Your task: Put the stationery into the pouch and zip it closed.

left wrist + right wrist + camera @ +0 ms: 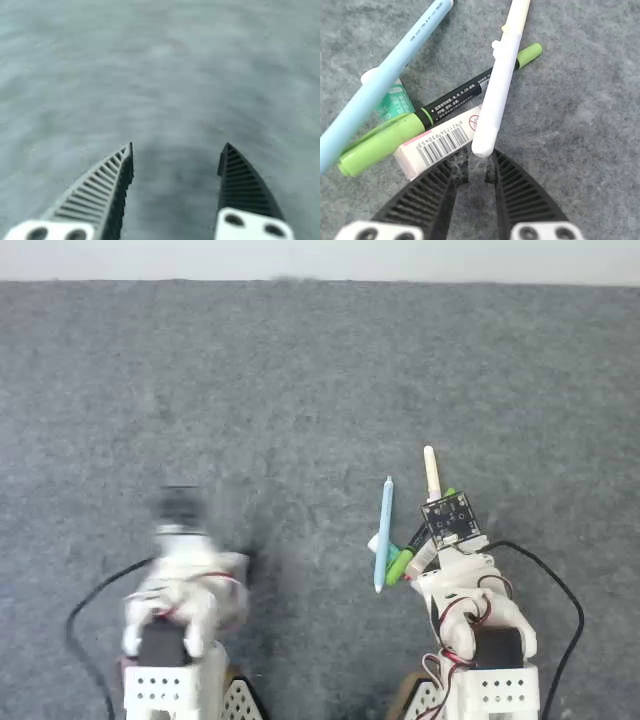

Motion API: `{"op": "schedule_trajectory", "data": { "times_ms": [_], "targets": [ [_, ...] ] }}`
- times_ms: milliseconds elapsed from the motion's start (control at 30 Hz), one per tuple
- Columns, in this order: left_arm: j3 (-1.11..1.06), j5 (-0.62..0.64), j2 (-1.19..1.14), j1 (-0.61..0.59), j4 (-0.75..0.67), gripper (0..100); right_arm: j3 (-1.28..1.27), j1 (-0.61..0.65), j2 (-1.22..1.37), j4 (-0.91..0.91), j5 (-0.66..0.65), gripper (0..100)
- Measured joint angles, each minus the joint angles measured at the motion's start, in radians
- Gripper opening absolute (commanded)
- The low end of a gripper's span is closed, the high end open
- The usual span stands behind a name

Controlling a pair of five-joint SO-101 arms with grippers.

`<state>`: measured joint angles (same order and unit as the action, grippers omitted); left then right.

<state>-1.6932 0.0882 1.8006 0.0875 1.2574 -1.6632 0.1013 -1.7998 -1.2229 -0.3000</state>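
Tally, placed off the eraser (440,142).
- Erasers: one, in a barcode sleeve.
- Pens: two. The light blue pen (375,95) lies beyond the marker; the cream-white pen (502,75) crosses the eraser's end.
- Markers: one. The green marker (385,140) lies alongside the eraser.
- One small white-and-green item (392,102) lies under the blue pen; kind unclear.
- Hands: two, left hand (175,150) and right hand (482,155).

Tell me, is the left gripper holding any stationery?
No, the left gripper is open, its fingers spread above the grey mat with nothing between them.
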Motion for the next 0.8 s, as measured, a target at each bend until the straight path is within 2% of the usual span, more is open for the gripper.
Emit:
{"op": "schedule_trajectory", "data": {
  "times_ms": [167, 800],
  "targets": [
    [0.000, 0.000, 0.000, 0.051, 0.000, 27, 0.000, 0.000, 0.000, 0.000, 0.000, 8.4],
    [0.000, 0.000, 0.000, 0.057, 0.000, 27, 0.000, 0.000, 0.000, 0.000, 0.000, 8.4]
  ]
}}
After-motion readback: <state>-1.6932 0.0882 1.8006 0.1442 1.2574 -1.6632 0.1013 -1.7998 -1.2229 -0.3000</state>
